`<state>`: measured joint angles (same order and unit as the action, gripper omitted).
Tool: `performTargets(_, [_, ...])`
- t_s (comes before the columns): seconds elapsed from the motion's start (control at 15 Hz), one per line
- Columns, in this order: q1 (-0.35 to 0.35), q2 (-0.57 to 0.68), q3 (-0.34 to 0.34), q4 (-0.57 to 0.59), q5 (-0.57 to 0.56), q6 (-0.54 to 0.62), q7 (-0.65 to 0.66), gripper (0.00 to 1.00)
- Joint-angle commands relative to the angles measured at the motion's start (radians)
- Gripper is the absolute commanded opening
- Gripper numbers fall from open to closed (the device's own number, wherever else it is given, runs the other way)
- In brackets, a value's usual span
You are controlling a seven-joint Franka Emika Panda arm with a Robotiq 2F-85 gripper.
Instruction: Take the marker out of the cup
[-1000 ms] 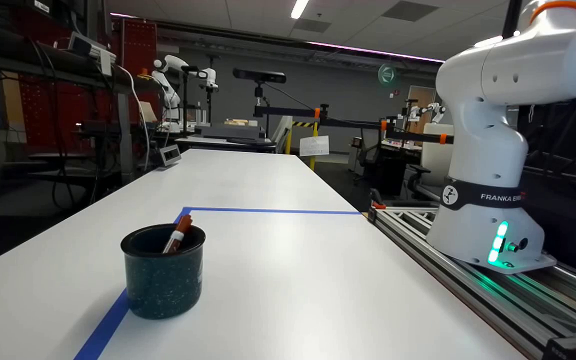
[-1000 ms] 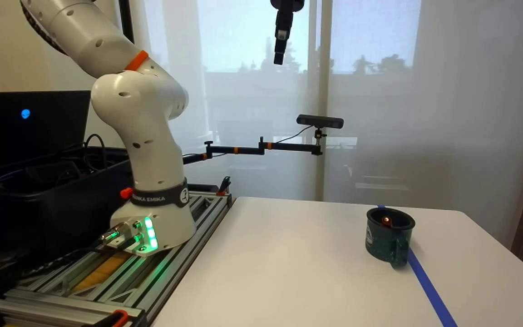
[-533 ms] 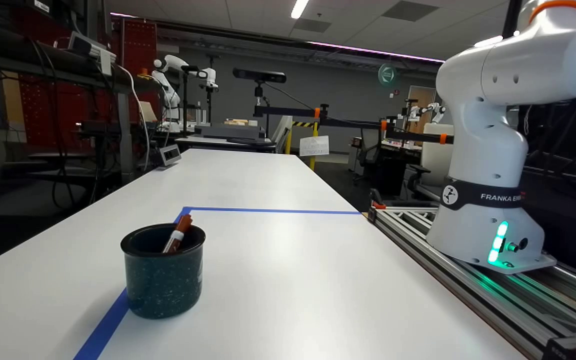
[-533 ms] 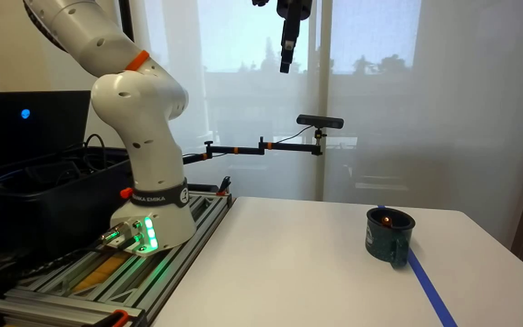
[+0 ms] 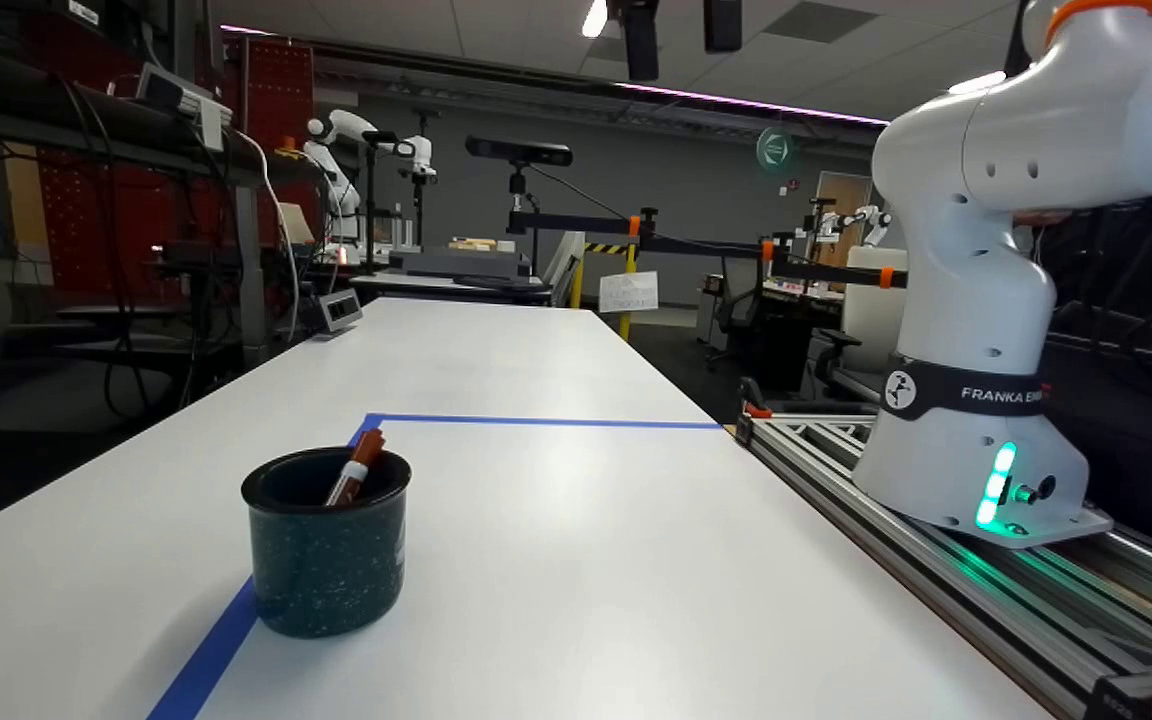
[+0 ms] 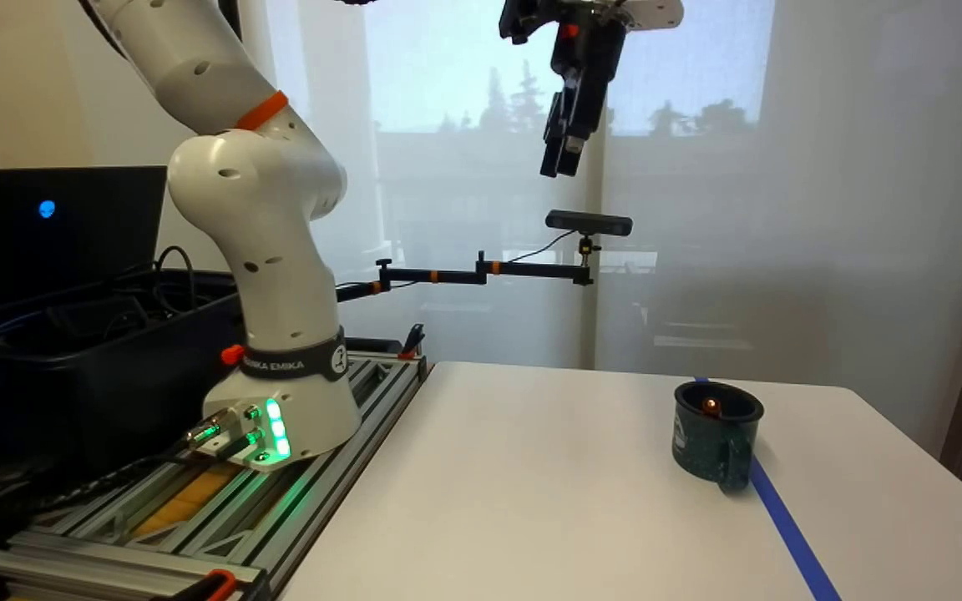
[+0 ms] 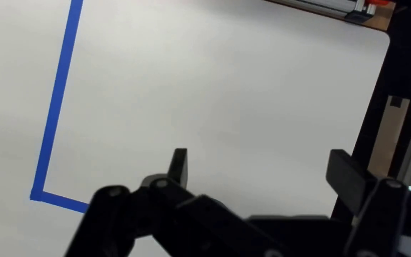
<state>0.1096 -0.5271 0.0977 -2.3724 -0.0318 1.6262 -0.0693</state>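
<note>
One empty gripper (image 7: 259,163), fingers (image 5: 642,45) wide apart, hangs lower than before. The brown marker (image 5: 354,470) still leans in the teal cup (image 5: 328,570).

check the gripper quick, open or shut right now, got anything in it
Gripper: open, fingers wide apart, holding nothing; the marker leans in the cup.

One cup (image 5: 327,560), one marker (image 5: 356,468), one two-fingered claw (image 7: 257,167)
</note>
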Motion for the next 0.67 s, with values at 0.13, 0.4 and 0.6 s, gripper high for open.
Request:
performTargets(0.13, [-0.005, 0.155, -0.035, 0.036, -0.064, 0.086, -0.118, 1.00])
performTargets(0.4, [-0.015, 0.244, -0.031, 0.036, -0.164, 0.242, -0.126, 1.00])
performTargets(0.6, [-0.016, 0.303, -0.030, 0.032, -0.209, 0.366, -0.120, 1.00])
